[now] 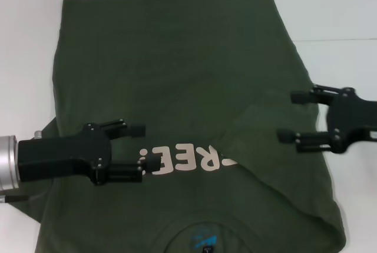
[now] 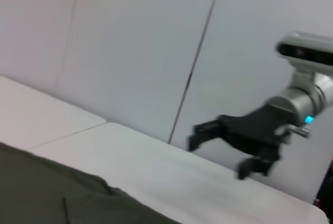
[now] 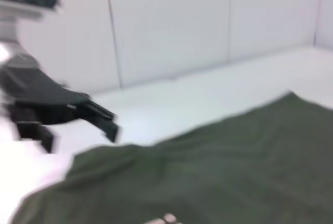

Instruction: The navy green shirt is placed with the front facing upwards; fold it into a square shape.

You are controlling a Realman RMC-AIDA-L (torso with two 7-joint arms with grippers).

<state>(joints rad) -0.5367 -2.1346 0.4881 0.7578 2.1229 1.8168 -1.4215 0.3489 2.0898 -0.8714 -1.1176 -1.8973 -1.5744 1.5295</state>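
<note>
A: Where's the navy green shirt (image 1: 177,88)?

B: Flat on the white table (image 1: 29,29), collar end nearest the robot, pale chest letters (image 1: 188,162) showing. It sits under and between both grippers. Right side is already folded in: a plain green flap (image 1: 277,159) covers the end of the letters, just below the right gripper (image 1: 287,116).

A: Grippers?

B: Left gripper (image 1: 139,149) hangs over the left chest, fingers spread, nothing in them, tips pointing at the letters. Right gripper is above the right edge of the cloth, fingers also spread and empty. The left wrist view shows it clear of the table with a gap between the fingers.

A: Step in hand?

B: My read: the left side fold comes next. The left sleeve (image 1: 35,200) still sticks out behind the left gripper.

A: How to do it well?

B: Back the left gripper out to that edge, pinch sleeve and side seam together, lift low, and carry across toward the right gripper so the new edge runs parallel to the folded one. Don't drag, or the flap will shift. Right gripper could press the flap down while this happens.
</note>
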